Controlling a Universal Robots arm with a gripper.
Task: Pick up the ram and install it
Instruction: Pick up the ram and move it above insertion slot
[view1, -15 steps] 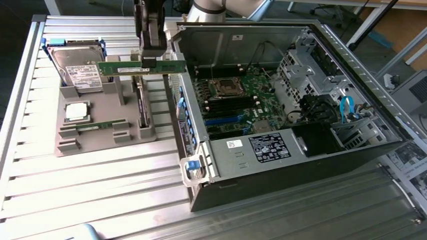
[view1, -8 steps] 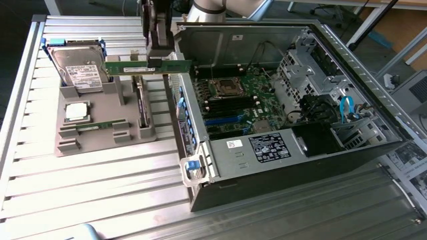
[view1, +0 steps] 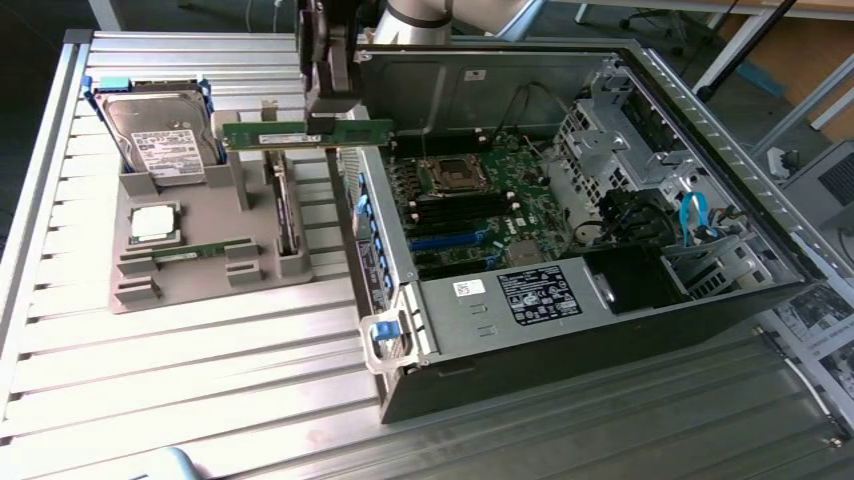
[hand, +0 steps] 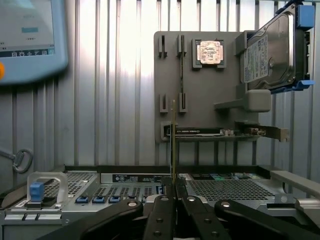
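The ram (view1: 287, 134) is a thin green stick held level in the air, above the gap between the grey holder tray (view1: 200, 285) and the open computer case (view1: 561, 310). My gripper (view1: 324, 122) is shut on its upper edge near the middle. In the wrist view the ram (hand: 173, 140) shows edge-on, rising from between the black fingers (hand: 161, 210) of the gripper (hand: 173, 189). A look-alike stick (view1: 200, 250) still lies in the tray, seen again as a thin stick (hand: 181, 70) in its slot.
On the tray stand a silver hard drive (view1: 160, 140) in a blue frame and a square processor (view1: 151, 222). The motherboard (view1: 467, 195) lies inside the case, with black and blue slots (view1: 447, 240). A teach pendant (hand: 25, 35) rests on the slatted table.
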